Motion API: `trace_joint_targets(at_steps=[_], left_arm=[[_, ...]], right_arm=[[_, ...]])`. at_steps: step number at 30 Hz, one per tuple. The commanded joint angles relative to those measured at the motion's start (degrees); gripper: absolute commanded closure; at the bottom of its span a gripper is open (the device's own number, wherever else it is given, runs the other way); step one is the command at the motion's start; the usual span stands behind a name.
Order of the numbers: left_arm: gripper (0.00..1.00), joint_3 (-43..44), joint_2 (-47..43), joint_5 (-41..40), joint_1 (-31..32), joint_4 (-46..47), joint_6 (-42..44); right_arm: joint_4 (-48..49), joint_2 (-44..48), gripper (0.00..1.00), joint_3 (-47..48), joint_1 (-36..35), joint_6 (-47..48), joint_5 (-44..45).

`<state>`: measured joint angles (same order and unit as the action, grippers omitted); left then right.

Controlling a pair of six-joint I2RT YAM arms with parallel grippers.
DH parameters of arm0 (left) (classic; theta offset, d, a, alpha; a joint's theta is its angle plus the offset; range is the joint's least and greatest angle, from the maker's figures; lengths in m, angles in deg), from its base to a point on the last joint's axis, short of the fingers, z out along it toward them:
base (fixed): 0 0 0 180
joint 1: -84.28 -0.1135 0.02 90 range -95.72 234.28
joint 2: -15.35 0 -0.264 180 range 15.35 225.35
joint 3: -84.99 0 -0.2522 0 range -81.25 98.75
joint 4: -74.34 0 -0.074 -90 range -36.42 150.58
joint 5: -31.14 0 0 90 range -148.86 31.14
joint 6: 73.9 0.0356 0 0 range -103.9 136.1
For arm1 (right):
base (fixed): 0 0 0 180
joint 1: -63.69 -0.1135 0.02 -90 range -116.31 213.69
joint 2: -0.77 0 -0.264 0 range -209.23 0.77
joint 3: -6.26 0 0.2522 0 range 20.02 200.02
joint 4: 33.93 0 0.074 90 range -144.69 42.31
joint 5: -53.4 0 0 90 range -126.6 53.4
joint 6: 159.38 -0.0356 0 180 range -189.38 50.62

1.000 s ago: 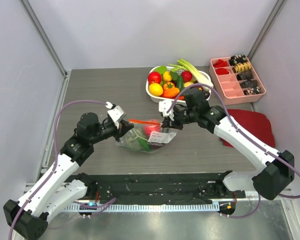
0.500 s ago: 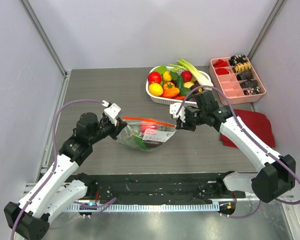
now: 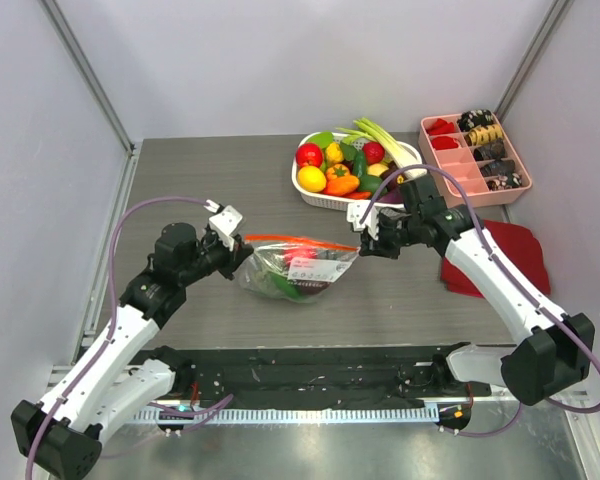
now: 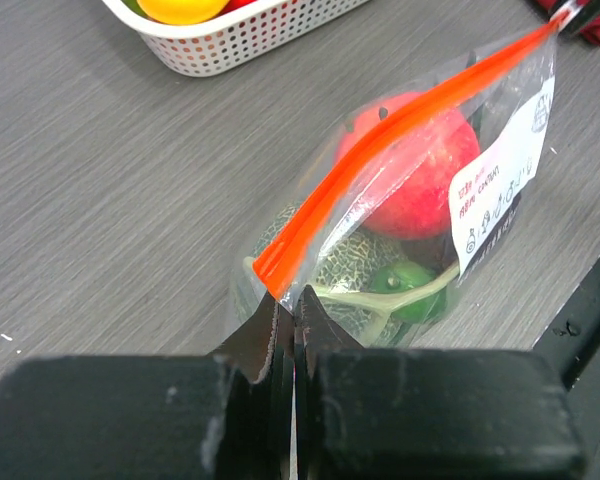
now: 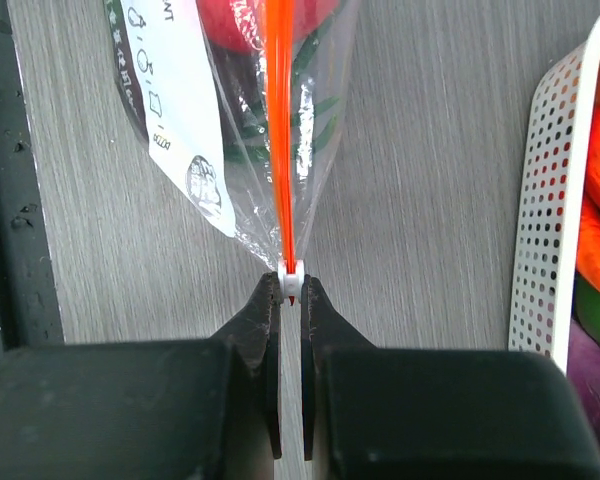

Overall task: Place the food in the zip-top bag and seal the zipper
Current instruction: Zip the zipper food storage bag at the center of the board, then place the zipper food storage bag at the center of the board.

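Orange-red zipper point(image 3: 298, 240) taut between 2 inward-bent arms, left hand point(image 3: 245, 244) pinching its end, right hand point(image 3: 360, 241) pinching white tab point(image 5: 292, 270).

Overhead cam sits high up on the near side of the bag point(image 3: 298, 272), looking down at the whole table point(image 3: 210, 180). The two wrist cams hug the bag's opposite ends, super close, both catching its orange strip point(image 4: 330, 195).
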<state>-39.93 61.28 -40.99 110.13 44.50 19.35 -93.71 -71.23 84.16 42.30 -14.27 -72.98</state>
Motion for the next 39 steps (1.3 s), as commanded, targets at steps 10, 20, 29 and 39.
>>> trace_joint_targets(at_steps=[10,20,29,39], left_arm=[[1.0,7.89,1.44,1.99,-1.41,-6.06,-0.09],[1.0,18.61,1.0,10.52,-1.41,-29.25,12.48],[1.0,24.16,8.55,7.98,-1.41,-37.81,15.74],[1.0,19.06,26.65,0.78,-1.5,-27.45,6.44]], right_arm=[[-10.14,2.84,0.99,5.65,-1.99,-5.36,-2.46],[-9.53,9.78,0.99,4.25,-17.45,-23.36,-3.61],[1.8,13.12,0.99,-6.04,-23.0,-32.98,1.63],[5.85,-1.01,0.99,-1.74,-6.05,-23.83,9.22]])
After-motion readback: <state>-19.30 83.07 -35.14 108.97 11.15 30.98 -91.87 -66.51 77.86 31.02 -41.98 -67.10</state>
